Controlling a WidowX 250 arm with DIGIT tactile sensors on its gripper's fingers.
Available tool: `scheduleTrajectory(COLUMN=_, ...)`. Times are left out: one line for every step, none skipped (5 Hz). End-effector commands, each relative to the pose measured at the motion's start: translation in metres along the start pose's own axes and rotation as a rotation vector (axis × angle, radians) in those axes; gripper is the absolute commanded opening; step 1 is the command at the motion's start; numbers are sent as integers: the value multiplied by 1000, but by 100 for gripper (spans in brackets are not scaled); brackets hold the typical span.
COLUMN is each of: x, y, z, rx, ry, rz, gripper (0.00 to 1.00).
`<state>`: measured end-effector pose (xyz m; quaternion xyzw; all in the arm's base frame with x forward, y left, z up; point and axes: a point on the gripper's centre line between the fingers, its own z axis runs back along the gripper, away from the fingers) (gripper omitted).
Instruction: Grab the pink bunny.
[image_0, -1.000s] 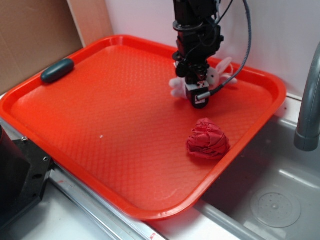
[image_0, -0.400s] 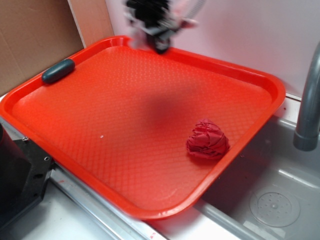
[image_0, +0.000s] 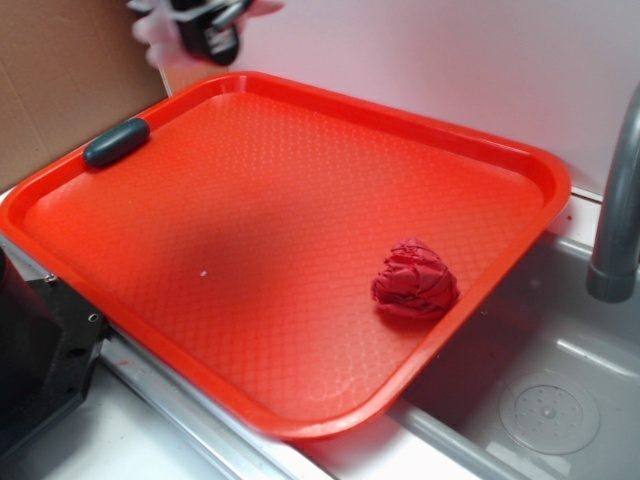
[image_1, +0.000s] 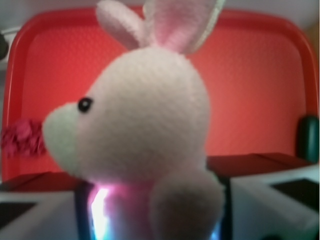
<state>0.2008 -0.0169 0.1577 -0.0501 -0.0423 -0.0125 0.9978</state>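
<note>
The bunny fills most of the wrist view, its whitish snout and dark eye turned left and its pink ears reaching the top edge. Its lower body sits between the gripper's two pale fingers. Behind the bunny lies the orange tray; left of its snout, a red cloth ball.

pale pink bunny, orange-red tray, red cloth ball
</note>
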Motion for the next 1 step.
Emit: scheduleTrajectory(x=-19, y=-20, z=-18, rx=27, ry=-8, rz=65, gripper=0)
